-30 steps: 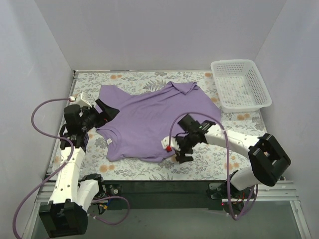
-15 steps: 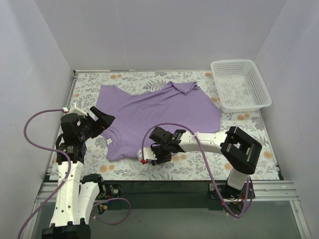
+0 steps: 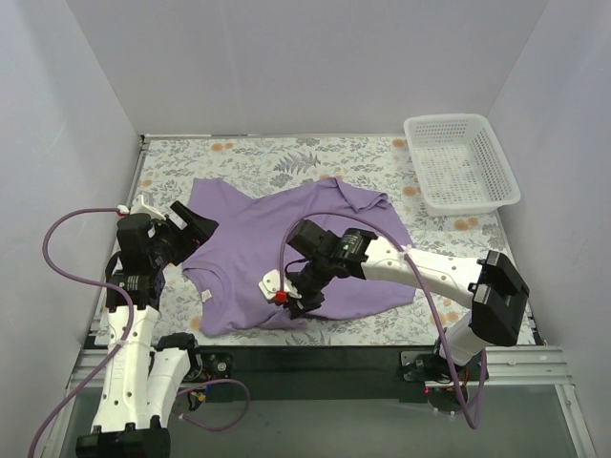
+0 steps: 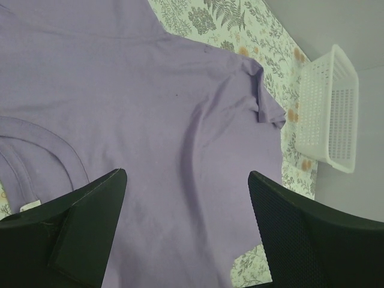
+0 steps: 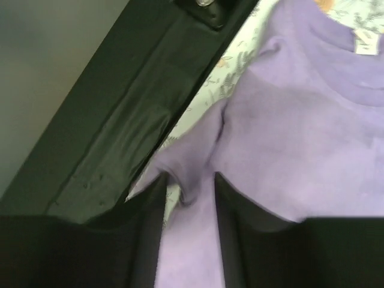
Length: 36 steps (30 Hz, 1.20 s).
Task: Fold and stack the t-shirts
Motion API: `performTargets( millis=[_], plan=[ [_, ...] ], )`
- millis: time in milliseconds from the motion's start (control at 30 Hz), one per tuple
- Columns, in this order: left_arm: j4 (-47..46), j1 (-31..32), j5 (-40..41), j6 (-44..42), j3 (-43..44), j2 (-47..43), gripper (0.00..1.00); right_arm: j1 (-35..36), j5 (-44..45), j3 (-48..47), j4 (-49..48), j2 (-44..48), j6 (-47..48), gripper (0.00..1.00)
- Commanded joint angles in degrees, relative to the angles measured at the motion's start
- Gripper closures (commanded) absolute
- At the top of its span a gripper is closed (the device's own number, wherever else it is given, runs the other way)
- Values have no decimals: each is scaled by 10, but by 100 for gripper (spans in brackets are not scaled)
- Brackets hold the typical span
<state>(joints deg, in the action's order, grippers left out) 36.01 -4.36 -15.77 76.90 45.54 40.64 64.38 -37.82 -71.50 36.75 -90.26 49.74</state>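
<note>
1. We've got the lavender t-shirt (image 3: 248,239) lying rumpled on the floral bench (image 3: 239,157), left of the white basket (image 3: 461,164).
2. Our right tool (image 5: 186,189) is opening above a bunched fold of it.
3. Left tool (image 4: 187,174) hangs spread wide over the shirt's end farthest from the basket, gripping nothing.

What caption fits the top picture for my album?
Right gripper opens above the purple t-shirt; left gripper hovers with jaws open.

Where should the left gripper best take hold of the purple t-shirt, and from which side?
Probably the far sleeve, beside the left gripper: it lies flat at the left edge of the t-shirt with its hem free, so come from the left, low, one finger under the hem.
</note>
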Motion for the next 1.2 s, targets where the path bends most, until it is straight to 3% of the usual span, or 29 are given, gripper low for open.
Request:
performTargets(
  millis=[0,100,200,233,367,500,733,900,1000,1100,1133,1167],
  plan=[
    [3,1,-15,-2,2,0,18,4,-41,15,58,-16,19,53],
    [-5,1,-8,-7,-6,10,16,-20,22,34,59,16,29,43],
    [-23,1,-22,-13,-13,33,16,-165,20,41,32,51,-13,39],
    [-43,1,-31,-13,-22,43,16,-245,34,43,18,55,-25,39],
    [-103,1,-105,-27,-48,60,19,-384,145,61,-74,30,-84,40],
    [-113,1,-120,-54,-58,59,21,-423,210,-5,-101,-53,-104,44],
    [-110,1,-107,-66,-91,10,21,-425,251,-143,-124,-192,-176,46],
    [-110,1,-108,-65,-97,5,21,-424,285,-185,-124,-258,-181,48],
    [-110,1,-109,-64,-97,3,21,-423,296,-199,-123,-281,-180,60],
    [-107,1,-109,-64,-96,1,21,-423,289,-205,-122,-289,-178,83],
    [-107,1,-109,-64,-95,1,21,-424,288,-207,-123,-290,-177,98],
    [-105,1,-109,-64,-93,1,21,-424,290,-210,-123,-290,-177,99]
  ],
)
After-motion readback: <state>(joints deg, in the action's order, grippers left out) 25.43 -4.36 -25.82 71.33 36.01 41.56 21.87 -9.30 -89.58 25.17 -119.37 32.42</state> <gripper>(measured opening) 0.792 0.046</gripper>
